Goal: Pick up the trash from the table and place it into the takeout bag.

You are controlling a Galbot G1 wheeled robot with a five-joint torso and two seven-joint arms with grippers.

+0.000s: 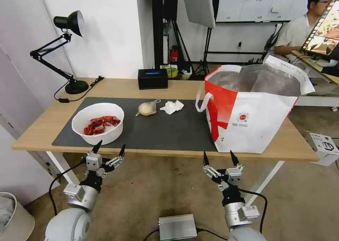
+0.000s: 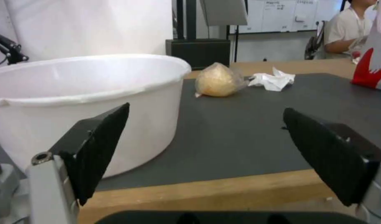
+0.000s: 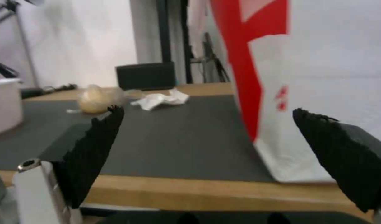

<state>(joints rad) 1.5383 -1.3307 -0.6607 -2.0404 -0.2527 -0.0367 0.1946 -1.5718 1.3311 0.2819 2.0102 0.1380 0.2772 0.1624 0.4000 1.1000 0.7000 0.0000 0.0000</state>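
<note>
While both claws gape empty, takeout bag (image 1: 254, 128) shows a round red logo (image 1: 242, 117).

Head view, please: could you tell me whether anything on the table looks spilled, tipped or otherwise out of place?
Nothing stands out. The bowl of red shells sits upright on the dark mat, the knotted clear bag and crumpled tissue lie beside each other, and the takeout bag stands open. Both grippers, left and right, wait open below the table edge.

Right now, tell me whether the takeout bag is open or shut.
Open. The takeout bag stands upright on the table, mouth spread wide, silver lining showing inside.
</note>
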